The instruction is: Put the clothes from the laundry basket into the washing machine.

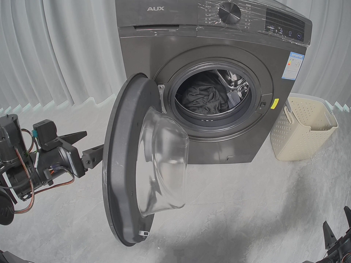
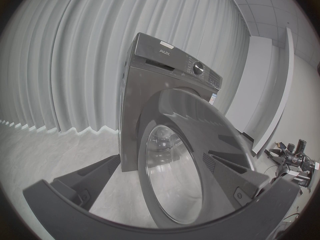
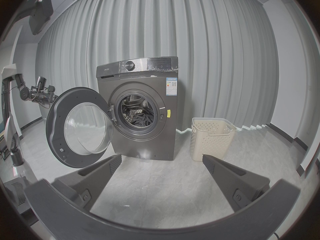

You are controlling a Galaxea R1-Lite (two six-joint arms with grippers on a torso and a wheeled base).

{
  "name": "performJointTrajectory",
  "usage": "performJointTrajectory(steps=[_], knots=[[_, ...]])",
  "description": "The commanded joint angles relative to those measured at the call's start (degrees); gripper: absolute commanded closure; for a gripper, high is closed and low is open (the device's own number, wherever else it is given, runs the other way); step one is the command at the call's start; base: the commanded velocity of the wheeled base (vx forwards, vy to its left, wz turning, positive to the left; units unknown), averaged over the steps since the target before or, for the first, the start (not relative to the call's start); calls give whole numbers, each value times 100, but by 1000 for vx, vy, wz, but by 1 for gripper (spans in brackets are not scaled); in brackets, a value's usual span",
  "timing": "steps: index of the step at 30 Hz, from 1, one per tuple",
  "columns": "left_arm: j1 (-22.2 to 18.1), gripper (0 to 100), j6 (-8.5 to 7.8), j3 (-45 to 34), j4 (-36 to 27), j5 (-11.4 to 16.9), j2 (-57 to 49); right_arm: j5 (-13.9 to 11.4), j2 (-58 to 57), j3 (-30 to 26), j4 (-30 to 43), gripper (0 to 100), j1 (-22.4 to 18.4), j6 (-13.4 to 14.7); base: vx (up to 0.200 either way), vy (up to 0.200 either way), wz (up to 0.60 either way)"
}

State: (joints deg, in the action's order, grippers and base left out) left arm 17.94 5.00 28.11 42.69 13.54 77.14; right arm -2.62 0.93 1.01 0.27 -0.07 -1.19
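Some dark clothes [image 1: 203, 96] in washing machine [image 1: 146, 52]

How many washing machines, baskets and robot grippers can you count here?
Washing machine: 1
Laundry basket: 1
Grippers: 2 (left gripper, right gripper)
Total: 4

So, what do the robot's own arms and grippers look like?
The left arm is black and boxy, with a braided copper-brown cable looping along it and a small teal plug. The left gripper and the right gripper have dark grey, wedge-shaped fingers that taper to points.
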Motion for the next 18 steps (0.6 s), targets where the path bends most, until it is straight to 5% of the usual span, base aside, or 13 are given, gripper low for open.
performJointTrajectory(steps=[1, 13, 18], knots=[[412, 0, 45, 397, 99, -124, 715, -2, -93, -101, 0, 0, -1, -4, 0, 0, 0], [763, 0, 124, 1671, 152, -396, 1892, -2, -93, -101, 0, 0, -1, -4, 0, 0, 0], [1132, 0, 520, 2410, 152, -616, 2358, -2, -93, -101, 0, 0, -1, -4, 0, 0, 0]])
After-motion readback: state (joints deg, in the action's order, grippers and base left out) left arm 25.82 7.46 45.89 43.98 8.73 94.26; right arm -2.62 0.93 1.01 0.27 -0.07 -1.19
